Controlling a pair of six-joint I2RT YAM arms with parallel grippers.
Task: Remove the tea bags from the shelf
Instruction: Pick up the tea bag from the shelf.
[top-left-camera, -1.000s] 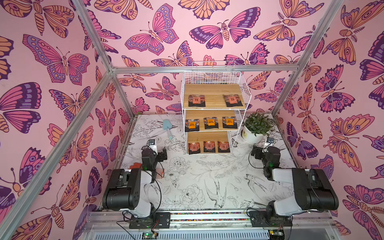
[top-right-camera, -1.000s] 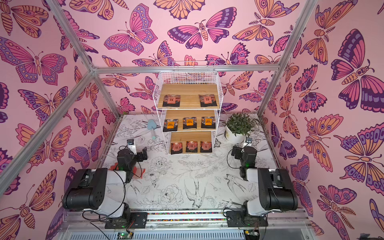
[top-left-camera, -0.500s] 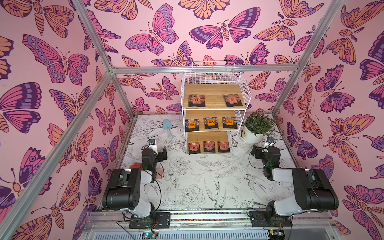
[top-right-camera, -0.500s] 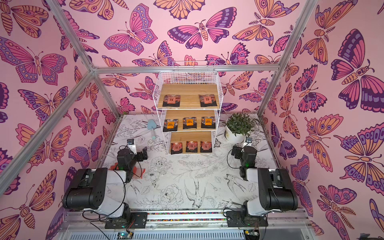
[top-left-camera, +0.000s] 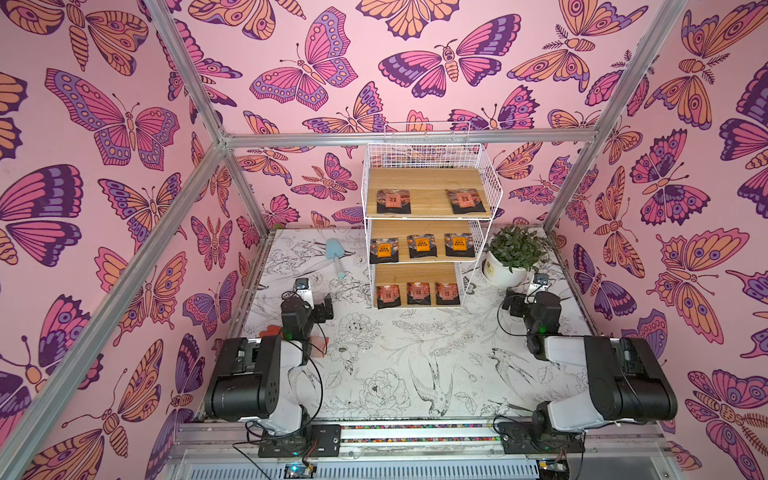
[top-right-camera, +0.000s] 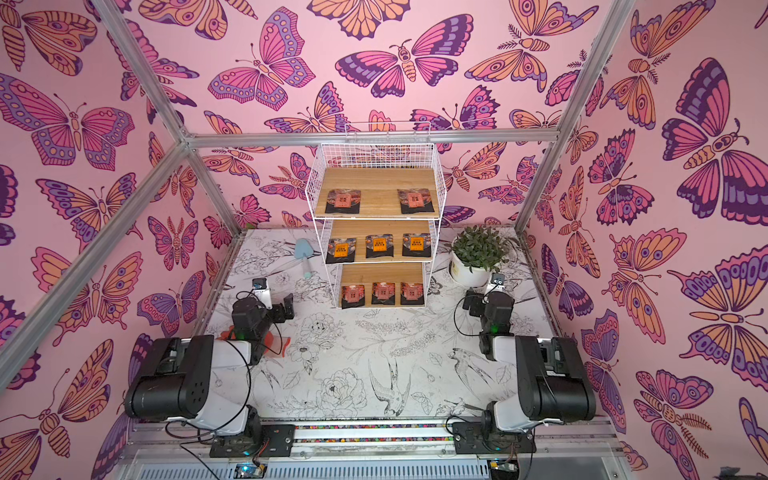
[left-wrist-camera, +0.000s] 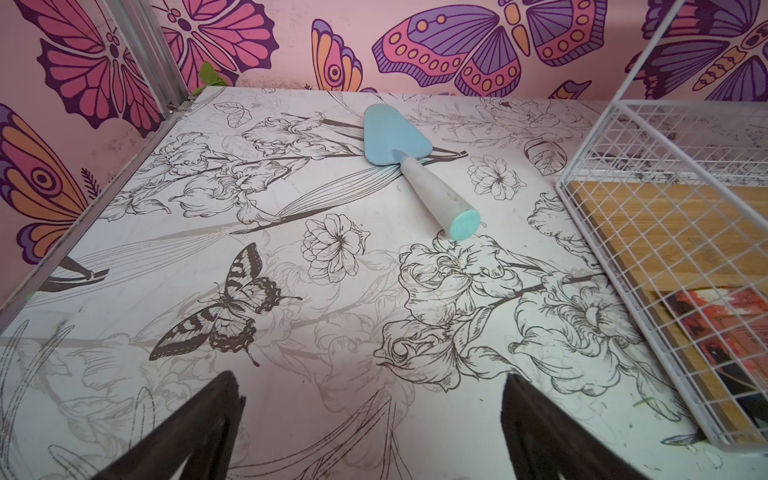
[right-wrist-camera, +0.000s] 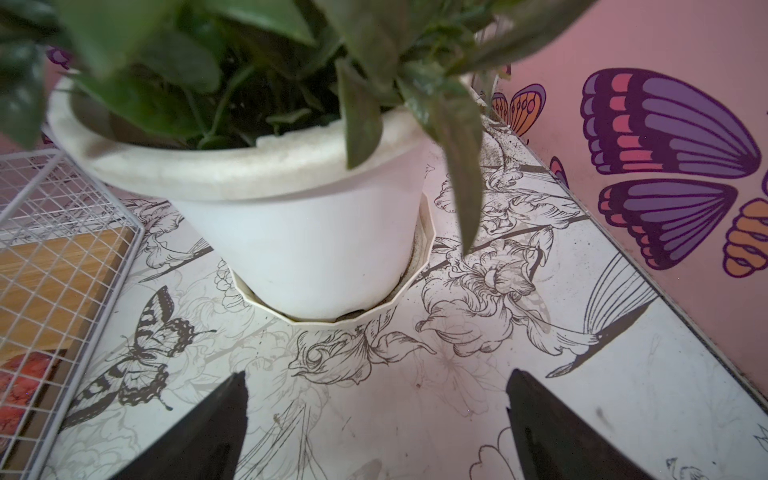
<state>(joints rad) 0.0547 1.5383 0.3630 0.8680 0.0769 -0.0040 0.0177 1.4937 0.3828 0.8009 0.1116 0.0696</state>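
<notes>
The shelf (top-left-camera: 424, 178) stands at the back middle of the table in both top views, a white wire rack (top-right-camera: 376, 180) with three stepped wooden boards. Two tea bags (top-left-camera: 393, 201) lie on its top board, three (top-left-camera: 421, 245) on the middle board and three (top-left-camera: 418, 293) on the lowest. My left gripper (top-left-camera: 323, 309) hovers low, left of the lowest board, open and empty (left-wrist-camera: 372, 380). One tea bag (left-wrist-camera: 715, 332) shows through the shelf's wire side (left-wrist-camera: 648, 232). My right gripper (top-left-camera: 510, 306) is right of the shelf, open and empty (right-wrist-camera: 377, 376), facing the plant pot.
A blue trowel (top-left-camera: 336, 253) lies left of the shelf, ahead of the left gripper (left-wrist-camera: 399, 141). A potted plant (top-left-camera: 513, 257) in a white pot (right-wrist-camera: 299, 232) stands right of the shelf. An orange glove (top-left-camera: 318, 347) lies under the left arm. Pink walls enclose the table.
</notes>
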